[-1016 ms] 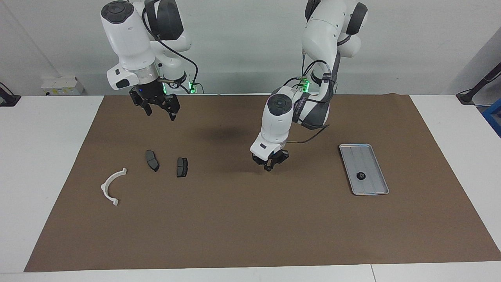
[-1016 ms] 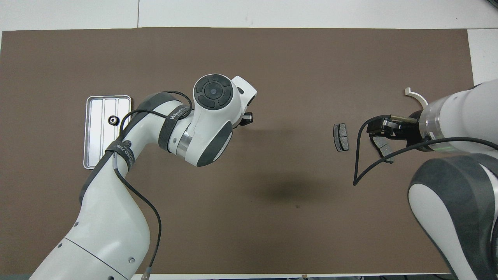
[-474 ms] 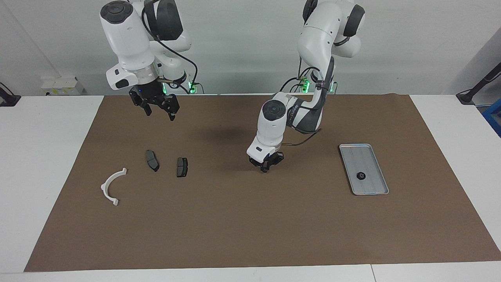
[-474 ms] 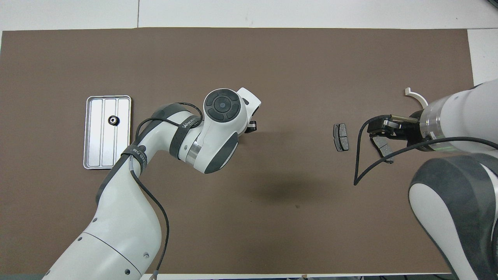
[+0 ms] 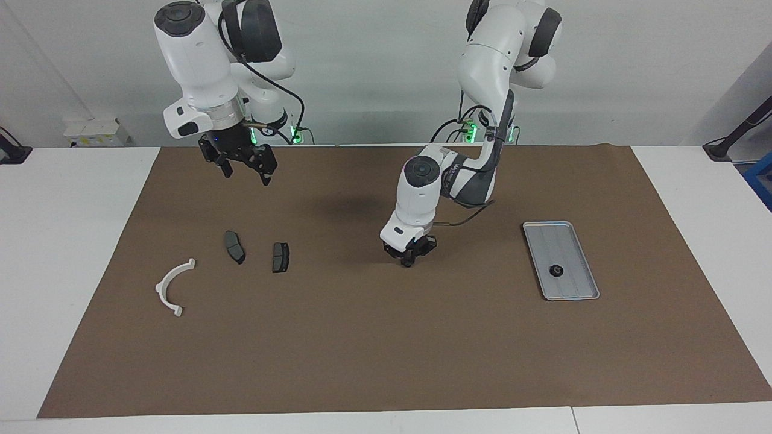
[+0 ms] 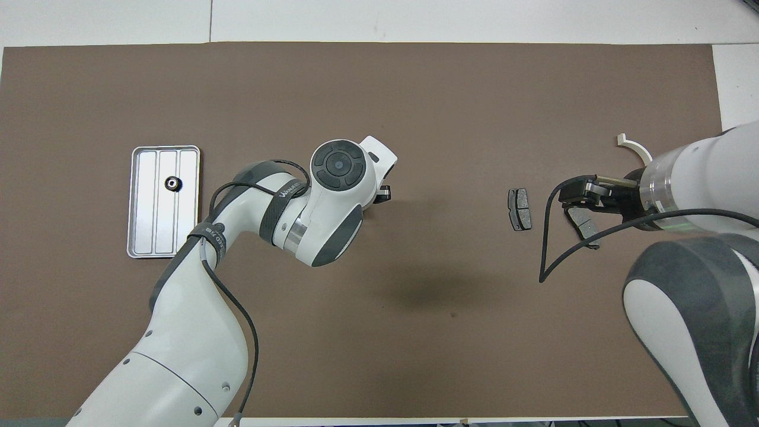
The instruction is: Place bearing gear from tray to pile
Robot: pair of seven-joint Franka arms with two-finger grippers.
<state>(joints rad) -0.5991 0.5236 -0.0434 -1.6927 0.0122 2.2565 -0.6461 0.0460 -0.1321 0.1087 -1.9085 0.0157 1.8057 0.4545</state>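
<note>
The right gripper (image 5: 244,170) is held over the pile (image 5: 232,259), jaws apart. The left gripper (image 5: 413,256) is lowered mid-tabletop, jaws slightly apart, most likely closed on something. The bearing gear (image 5: 555,270) is left in the tray (image 5: 579,294); small, rigid, probably slippery, it is best pinched across its toothed rim.

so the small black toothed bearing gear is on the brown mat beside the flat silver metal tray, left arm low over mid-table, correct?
Not quite. The small black toothed bearing gear lies inside the flat silver metal tray, not on the brown mat beside it; the overhead view shows it within the raised rim. The rest holds: the left gripper is low over mid-table.
</note>
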